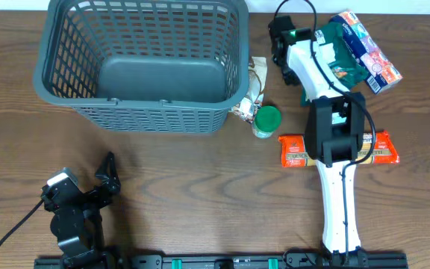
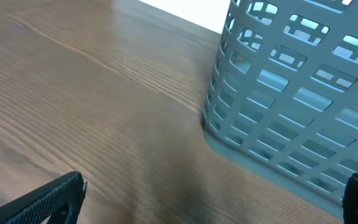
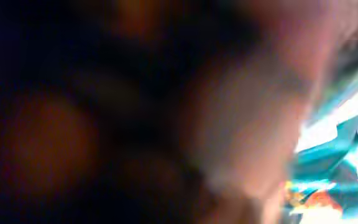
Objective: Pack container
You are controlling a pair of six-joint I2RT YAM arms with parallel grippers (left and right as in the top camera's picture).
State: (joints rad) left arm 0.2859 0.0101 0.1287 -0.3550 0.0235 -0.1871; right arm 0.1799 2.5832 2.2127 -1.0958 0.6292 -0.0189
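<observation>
Container [image 1: 146, 113] noted empty at table's far left; first pick judged not yet in hand, right gripper [image 1: 281, 43] set by green bag [image 1: 353, 37], opening obscured by blur, left gripper [image 1: 110, 173] parked wide; firm grasp, then carry over rim, is called for.

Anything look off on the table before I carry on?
Nothing spilled or broken. Two oddities: the right wrist view is a total blur, too close to something, so the right gripper can't be checked there. A crumpled packet lies against the right wall of the container, beside the green-lidded jar.
</observation>
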